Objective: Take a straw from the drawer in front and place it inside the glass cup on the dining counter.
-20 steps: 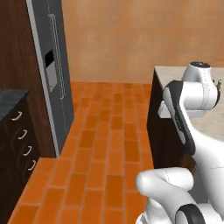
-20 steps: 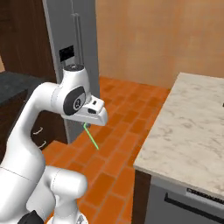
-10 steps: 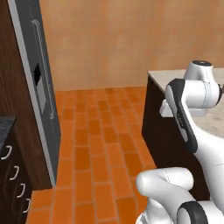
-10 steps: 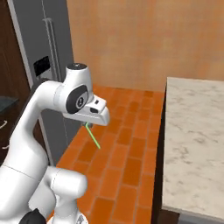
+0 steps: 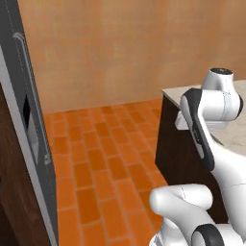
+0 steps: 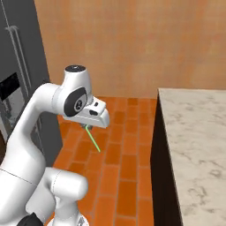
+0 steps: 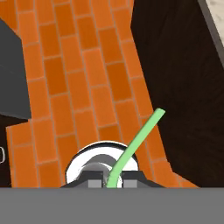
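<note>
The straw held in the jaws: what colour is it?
Light green; the straw shows best in the hand view, against the orange brick floor.

Even, flat rendered light, no glare, barely any shadows, soft low-resolution blur throughout.

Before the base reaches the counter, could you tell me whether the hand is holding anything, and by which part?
Yes: the hand is shut on the light-green straw, pinching it at one end, with the rest sticking out past the fingertips.
</note>
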You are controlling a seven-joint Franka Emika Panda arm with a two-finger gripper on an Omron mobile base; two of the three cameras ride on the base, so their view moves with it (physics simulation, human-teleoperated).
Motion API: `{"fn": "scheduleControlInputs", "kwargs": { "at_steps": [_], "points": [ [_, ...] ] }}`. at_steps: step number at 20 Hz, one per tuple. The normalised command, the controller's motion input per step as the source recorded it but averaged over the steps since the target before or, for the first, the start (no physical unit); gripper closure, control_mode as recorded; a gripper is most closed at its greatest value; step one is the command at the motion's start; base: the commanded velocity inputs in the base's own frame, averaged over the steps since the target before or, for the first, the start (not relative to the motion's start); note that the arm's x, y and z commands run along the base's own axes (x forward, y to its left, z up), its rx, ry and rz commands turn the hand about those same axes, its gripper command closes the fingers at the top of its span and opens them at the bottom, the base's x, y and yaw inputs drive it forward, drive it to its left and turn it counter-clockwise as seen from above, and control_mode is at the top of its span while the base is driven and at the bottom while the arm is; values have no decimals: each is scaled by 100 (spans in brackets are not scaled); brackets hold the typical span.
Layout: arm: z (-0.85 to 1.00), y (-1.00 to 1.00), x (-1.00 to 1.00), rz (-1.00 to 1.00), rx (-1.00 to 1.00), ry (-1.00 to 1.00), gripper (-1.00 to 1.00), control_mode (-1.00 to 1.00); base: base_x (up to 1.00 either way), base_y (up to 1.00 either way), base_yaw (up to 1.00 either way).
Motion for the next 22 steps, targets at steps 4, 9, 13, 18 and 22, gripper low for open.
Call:
{"fn": "scheduleControlInputs", "kwargs": {
  "at_steps": [4, 9, 13, 18, 22],
  "points": [
    [0, 0, 0, 0, 0, 0, 100, 100, 100, 25, -27],
    [0, 0, 0, 0, 0, 0, 100, 100, 100, 37, -26],
    [0, 0, 0, 0, 0, 0, 100, 100, 100, 44, -27],
    [0, 0, 0, 0, 0, 0, 100, 100, 100, 40, -29],
    [0, 0, 0, 0, 0, 0, 100, 100, 100, 41, -32]
  ]
}}
